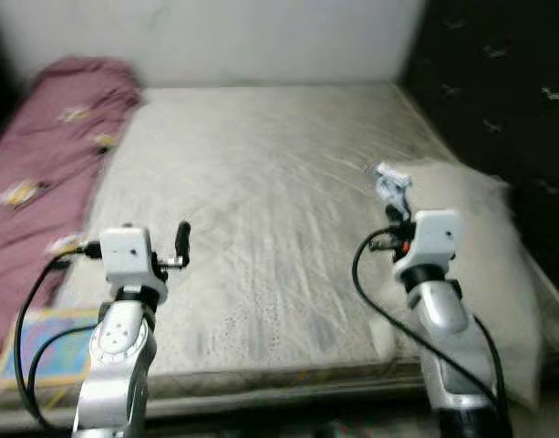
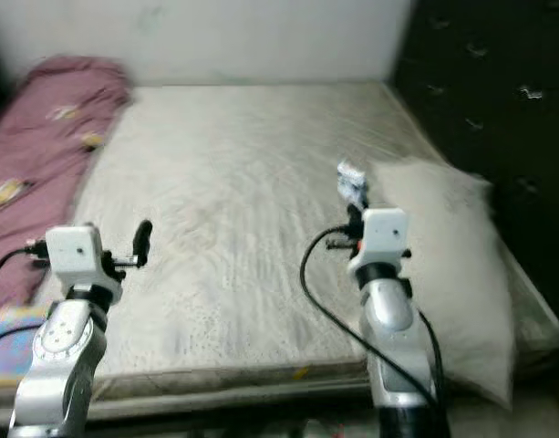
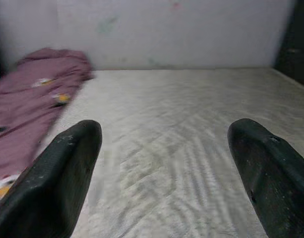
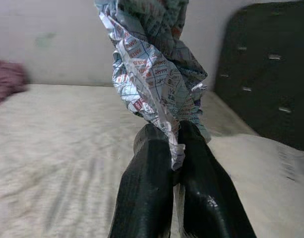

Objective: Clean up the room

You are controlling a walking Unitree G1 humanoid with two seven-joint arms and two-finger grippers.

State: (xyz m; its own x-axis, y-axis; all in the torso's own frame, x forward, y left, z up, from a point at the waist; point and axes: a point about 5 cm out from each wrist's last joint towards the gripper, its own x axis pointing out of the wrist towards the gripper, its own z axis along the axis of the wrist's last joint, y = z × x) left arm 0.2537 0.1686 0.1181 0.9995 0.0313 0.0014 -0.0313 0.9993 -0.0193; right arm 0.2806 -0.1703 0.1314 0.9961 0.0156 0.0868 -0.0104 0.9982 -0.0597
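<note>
The right end effector [image 4: 172,148] has its two black fingers pressed together on a crumpled wrapper [image 4: 154,74], a piece of printed white and blue paper or plastic with small red marks, which stands up out of the fingertips. In the head views this wrapper [image 1: 391,185] is held up above the bed [image 1: 261,210], over the mattress edge nearest the white pillow [image 1: 498,265], and it is clear of the mattress surface. The right arm reaches forward from the near side of the bed, with a black cable looping down beside it.

The left end effector [image 3: 166,163] is spread wide, its two fingers [image 3: 57,173] well apart with bare mattress between them. It hovers over the near part of the bed, on the side toward the maroon blanket [image 1: 51,155], holding nothing.

The bed carries a pale, creased mattress cover. The maroon blanket, with small yellow and white patterns, lies bunched along the bed's left side and runs up to the far corner by the white wall [image 1: 261,36]. The white pillow lies along the bed's right side, against the dark tufted headboard [image 1: 507,91]. At the bed's near left corner, below the blanket, a flat blue and yellow item [image 1: 51,342] lies partly hidden behind the left arm; what it is cannot be told
</note>
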